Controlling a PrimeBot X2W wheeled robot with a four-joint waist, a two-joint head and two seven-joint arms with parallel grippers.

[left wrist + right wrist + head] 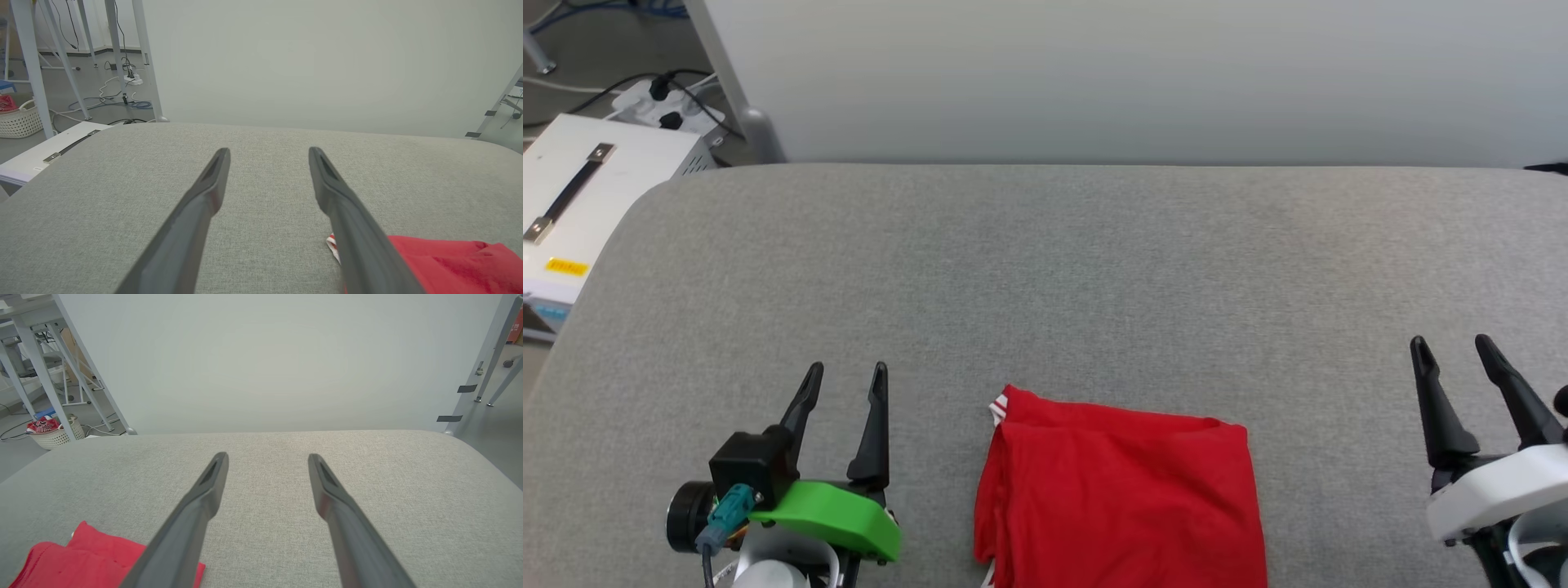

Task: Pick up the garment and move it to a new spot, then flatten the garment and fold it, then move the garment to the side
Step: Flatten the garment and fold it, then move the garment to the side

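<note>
At lower left, the left gripper (848,369) hovers over the grey padded table (1045,261), fingers pointing forward, jaws wide and empty. The folded red garment (1119,498) lies between both arms, near the front edge. At lower right, the right gripper (1451,341) is posed likewise, jaws wide, empty.

A grey fabric-covered table (1094,269) is filling the middle of the room, lying under soft, even light. Directly behind the table a plain pale panel (1135,73) is standing upright, closing off the far side. Off the table's left corner a white case (596,180) with a black handle is sitting low, and beyond it a white power strip (645,98) is lying on the grey floor (81,87) among trailing cables (141,105). Farther left of the table a white woven basket (18,120) is resting beside slanting metal frame legs (32,65). Off the table's right corner another grey leg (486,355) is carrying strips of dark tape.
</note>
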